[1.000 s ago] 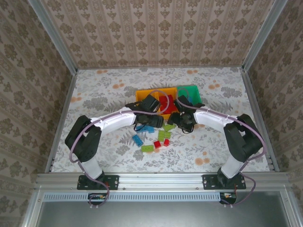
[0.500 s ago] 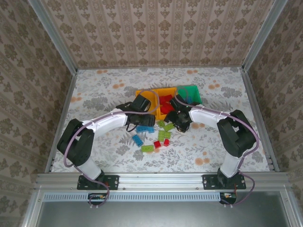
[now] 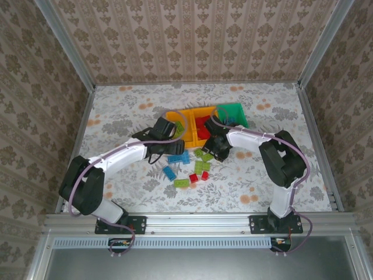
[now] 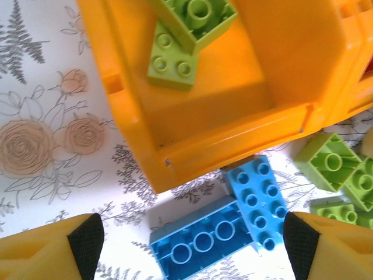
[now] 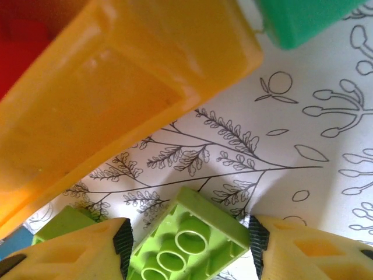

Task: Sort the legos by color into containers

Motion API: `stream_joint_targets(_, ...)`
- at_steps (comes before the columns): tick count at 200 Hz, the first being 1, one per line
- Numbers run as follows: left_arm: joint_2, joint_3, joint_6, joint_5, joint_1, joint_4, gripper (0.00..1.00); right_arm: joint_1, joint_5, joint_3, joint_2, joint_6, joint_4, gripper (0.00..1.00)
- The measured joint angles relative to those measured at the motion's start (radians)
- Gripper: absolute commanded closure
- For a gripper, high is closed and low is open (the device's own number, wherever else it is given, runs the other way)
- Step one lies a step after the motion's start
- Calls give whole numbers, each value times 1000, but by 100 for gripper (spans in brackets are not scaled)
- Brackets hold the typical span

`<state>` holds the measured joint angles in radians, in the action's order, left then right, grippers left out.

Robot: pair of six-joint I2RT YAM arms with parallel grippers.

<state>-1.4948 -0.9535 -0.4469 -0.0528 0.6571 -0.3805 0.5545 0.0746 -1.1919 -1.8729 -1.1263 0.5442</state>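
Loose legos lie on the table in front of the containers: blue ones, lime green ones and red ones. The left orange-yellow bin holds lime green legos. The middle orange-yellow bin holds red legos, and a green bin stands to its right. My left gripper is open, low over two blue legos just in front of the left bin. My right gripper has both pads against an upside-down lime green lego on the table.
The orange-yellow bin wall and a corner of the green bin stand close ahead of my right gripper. More lime green legos lie right of the blue pair. Metal rails and patterned walls enclose the floral table.
My left gripper has moved left and slightly up, over the blue legos in front of the bins. My right gripper has moved left and narrowed its jaws onto the lime green lego.
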Motion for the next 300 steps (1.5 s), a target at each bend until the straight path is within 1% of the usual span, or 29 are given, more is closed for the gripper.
stream_joint_targets(66,70,64,7,3,-59,19,16,0,-26,-40,-25,-2,66,63)
stream_joint_targets(120,82,84,7,4,-76,23,16,-8,-85,-20,-1,0,66,64)
stream_joint_targets(141,82,85,7,4,-82,23,16,-11,-109,2,44,1,67,65)
stream_joint_targets(174,82,85,7,3,-92,21,15,-5,-127,-11,134,27,58,65)
stream_joint_targets(196,82,89,6,3,-103,23,14,11,-139,-90,161,84,49,65)
stream_joint_targets(229,82,103,-7,14,-123,23,10,34,-150,-256,141,208,6,65)
stream_joint_targets(256,82,109,-24,30,-135,23,8,42,-149,-404,51,307,-33,65)
stream_joint_targets(265,82,110,-28,34,-135,23,7,44,-146,-444,8,336,-44,62)
stream_joint_targets(281,82,110,-32,39,-135,23,6,46,-140,-494,-57,375,-49,64)
stream_joint_targets(300,82,114,-39,46,-135,23,5,46,-130,-539,-128,415,-47,63)
